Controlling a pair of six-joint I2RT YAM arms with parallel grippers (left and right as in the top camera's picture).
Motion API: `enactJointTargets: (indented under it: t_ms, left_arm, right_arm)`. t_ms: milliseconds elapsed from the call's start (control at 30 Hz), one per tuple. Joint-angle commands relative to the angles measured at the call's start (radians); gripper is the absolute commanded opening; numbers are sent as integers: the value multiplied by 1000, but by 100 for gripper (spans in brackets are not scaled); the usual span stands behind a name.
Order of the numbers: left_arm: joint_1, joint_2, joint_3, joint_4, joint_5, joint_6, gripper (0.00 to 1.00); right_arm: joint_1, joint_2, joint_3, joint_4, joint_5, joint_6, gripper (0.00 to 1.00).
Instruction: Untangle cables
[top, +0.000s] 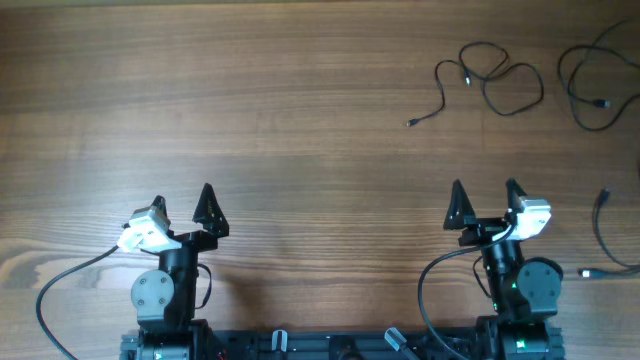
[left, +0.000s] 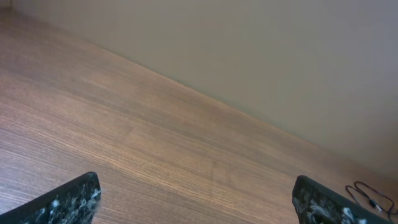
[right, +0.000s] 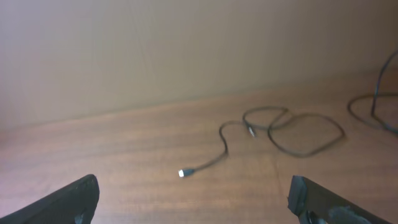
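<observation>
Overhead first: the left gripper (top: 182, 195) and right gripper (top: 484, 185) are sitting near the front of the wooden table (top: 250, 100), jaws spread wide and grasping nothing, while a looped cable (top: 488, 82), a second cable (top: 598, 103) and a third cable (top: 598, 225) are lying off to the right. Left wrist now: its fingers (left: 68, 202) are standing wide apart over bare wood, a bit of cable (left: 372, 201) peeking in at lower right. Right wrist: the fingers (right: 74, 199) are gaping too, and the looped cable (right: 273, 127) is lying ahead, its silver plug (right: 183, 173) trailing nearest the camera.
</observation>
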Motion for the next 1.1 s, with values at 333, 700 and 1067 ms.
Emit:
enactJointTargets:
  t_ms: [333, 700, 1067]
  left_arm:
    - [7, -8, -3, -5, 16, 12, 100]
    - [7, -8, -3, -5, 16, 11, 100]
    - [7, -8, -3, -5, 16, 11, 100]
  right_arm:
    - [5, -90, -2, -43, 7, -97, 100]
    - [5, -48, -2, -42, 8, -97, 100]
    - [5, -48, -2, -42, 8, -98, 100]
